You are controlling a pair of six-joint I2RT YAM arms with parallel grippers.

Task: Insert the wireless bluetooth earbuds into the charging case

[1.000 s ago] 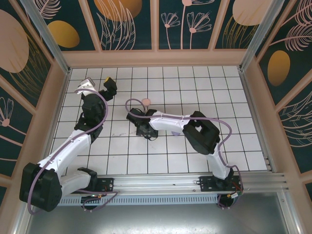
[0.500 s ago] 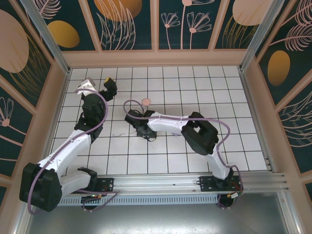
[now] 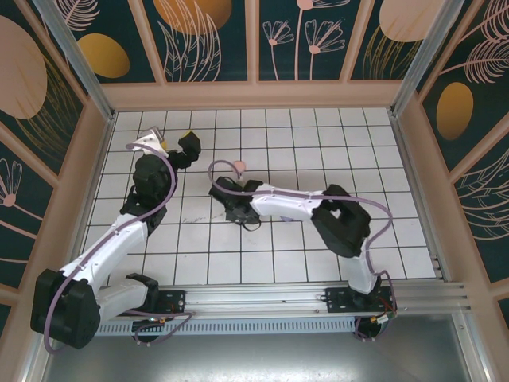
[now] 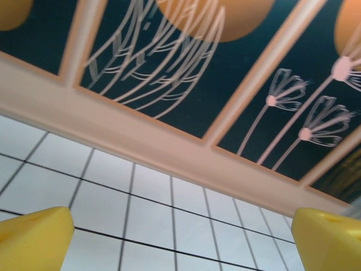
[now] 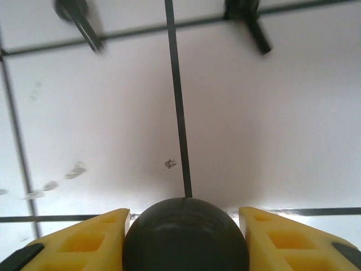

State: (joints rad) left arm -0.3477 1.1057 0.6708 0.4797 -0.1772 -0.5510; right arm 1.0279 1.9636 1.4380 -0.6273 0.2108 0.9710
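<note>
A round black charging case (image 5: 185, 237) sits between the yellow fingers (image 5: 84, 237) of my right gripper (image 5: 185, 217), which is shut on it, low over the white tiles. Two black stemmed earbuds lie beyond it on the tiles, one (image 5: 79, 17) to the left and one (image 5: 248, 20) to the right. From above, my right gripper (image 3: 236, 211) is at the table's middle left. My left gripper (image 3: 176, 143) is raised at the back left. It is open (image 4: 180, 243), with nothing between its yellow fingertips (image 4: 34, 240), and faces the back wall.
A small pink round case (image 3: 238, 165) lies on the tiles just behind my right gripper. The patterned back wall (image 4: 186, 68) and its pale ledge (image 4: 169, 152) stand close ahead of my left gripper. The tiled table (image 3: 318, 135) stretches open to the right.
My left gripper has swung a little to the right and turned. My right arm's elbow has shifted right, and its gripper has stayed low at the same spot.
</note>
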